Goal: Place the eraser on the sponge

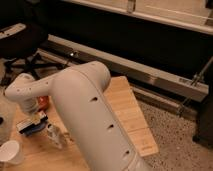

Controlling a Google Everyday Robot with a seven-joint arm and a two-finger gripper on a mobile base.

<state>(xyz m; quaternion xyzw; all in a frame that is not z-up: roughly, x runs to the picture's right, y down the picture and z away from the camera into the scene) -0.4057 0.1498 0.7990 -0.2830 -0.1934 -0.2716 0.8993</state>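
- The white arm [87, 115] rises from the bottom edge, bends at a rounded joint on the left and drops toward the left part of the wooden worktop [125, 107].
- The end effector [36, 118] hangs low over the worktop's left side, right above the eraser; whether it is open or closed cannot be told.
- The eraser [28, 124], black with a light side strip, lies tilted just under the end effector.
- The sponge [36, 131] shows as a light-blue edge directly beneath the eraser, touching it.
- A red bowl [43, 102] sits just behind them, partly hidden by the arm.
- A clear object [53, 135] stands just right of the sponge.
- A white cup [10, 151] stands at the near left corner.
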